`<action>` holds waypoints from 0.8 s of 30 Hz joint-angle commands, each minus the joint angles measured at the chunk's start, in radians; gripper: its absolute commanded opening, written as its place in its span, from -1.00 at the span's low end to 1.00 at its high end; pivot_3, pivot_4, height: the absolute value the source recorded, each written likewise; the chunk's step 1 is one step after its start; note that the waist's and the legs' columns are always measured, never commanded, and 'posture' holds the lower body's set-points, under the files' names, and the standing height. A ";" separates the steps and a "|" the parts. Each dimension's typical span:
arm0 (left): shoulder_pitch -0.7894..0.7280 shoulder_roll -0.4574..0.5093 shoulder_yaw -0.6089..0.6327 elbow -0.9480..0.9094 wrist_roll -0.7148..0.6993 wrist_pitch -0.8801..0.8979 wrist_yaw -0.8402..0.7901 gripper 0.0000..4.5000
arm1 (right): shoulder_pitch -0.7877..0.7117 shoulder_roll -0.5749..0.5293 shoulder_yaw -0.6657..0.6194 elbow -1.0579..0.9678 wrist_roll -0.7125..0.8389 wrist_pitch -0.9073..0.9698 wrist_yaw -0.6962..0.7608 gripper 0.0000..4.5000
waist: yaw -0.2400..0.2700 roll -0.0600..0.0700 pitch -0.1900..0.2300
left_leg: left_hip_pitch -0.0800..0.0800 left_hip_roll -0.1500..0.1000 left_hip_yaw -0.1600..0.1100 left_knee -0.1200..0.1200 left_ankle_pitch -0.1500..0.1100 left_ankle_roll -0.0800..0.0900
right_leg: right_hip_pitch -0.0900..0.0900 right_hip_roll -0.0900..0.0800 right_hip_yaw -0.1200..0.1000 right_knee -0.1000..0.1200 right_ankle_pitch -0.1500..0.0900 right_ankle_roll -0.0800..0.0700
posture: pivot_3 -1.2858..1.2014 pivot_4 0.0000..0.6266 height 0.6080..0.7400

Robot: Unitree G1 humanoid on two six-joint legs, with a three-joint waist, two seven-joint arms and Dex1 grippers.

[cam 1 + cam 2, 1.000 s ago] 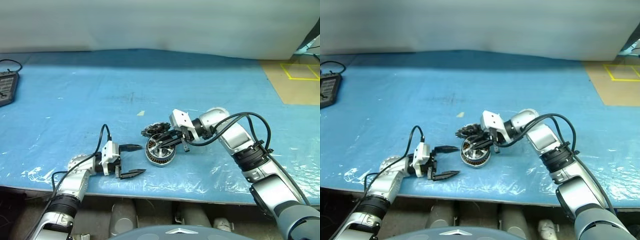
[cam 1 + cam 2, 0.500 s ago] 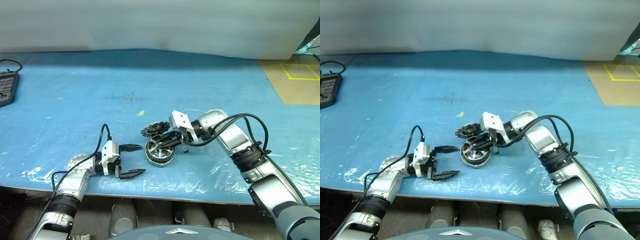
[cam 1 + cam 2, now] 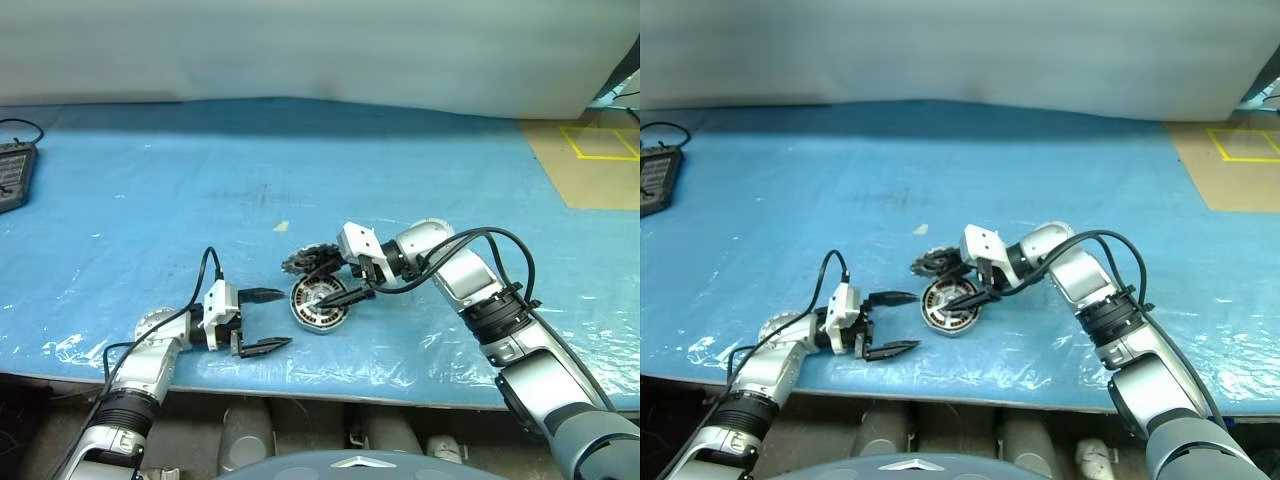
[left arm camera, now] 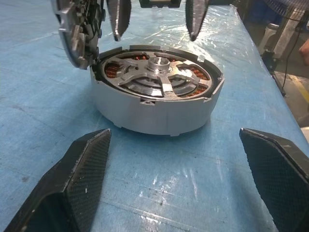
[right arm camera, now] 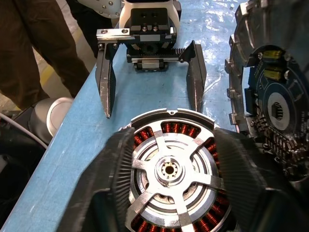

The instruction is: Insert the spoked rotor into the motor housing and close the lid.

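Blue table (image 3: 150, 180), plastic-covered. Far left edge: dark device (image 3: 12, 175) with cable.

Left gripper (image 3: 262, 320) near front edge, level, pointing right at the housing (image 3: 318, 303); fingers spread wide, nothing between them.

Housing on table at centre, just right of left gripper. Rotor (image 4: 157, 77) seated flat inside it, spokes and hub up, copper windings showing between the spokes.

Lid (image 3: 308, 261) stands open, tilted up at the housing's far edge, joined there.

Right gripper (image 3: 336, 290) angled down over the housing from the right; fingers (image 5: 113, 179) parted, both above the rotor, gripping nothing
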 commanded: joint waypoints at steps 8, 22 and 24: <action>0.004 0.008 0.000 -0.012 -0.004 0.003 -0.001 1.00 | 0.010 -0.025 -0.036 -0.078 0.059 0.037 0.020 0.99 | 0.000 0.000 0.000 | 0.000 0.000 0.000 0.000 0.000 0.000 | 0.000 0.000 0.000 0.000 0.000 0.000 | 0.03 -0.52 1.00; -0.007 0.018 0.011 -0.009 -0.009 0.006 0.001 1.00 | 0.099 -0.145 -0.100 -0.120 0.106 0.054 0.025 0.43 | 0.001 0.000 0.000 | 0.000 0.000 0.000 0.000 0.000 0.000 | 0.000 0.000 0.000 -0.001 0.000 0.000 | 0.03 -0.52 1.00; -0.009 0.020 0.013 -0.011 -0.011 0.008 0.003 1.00 | 0.101 -0.161 -0.099 -0.088 0.085 0.037 0.010 0.12 | 0.000 0.000 0.000 | 0.000 0.000 0.000 0.000 0.000 0.000 | 0.000 0.000 0.000 0.000 0.000 0.000 | 0.03 -0.52 1.00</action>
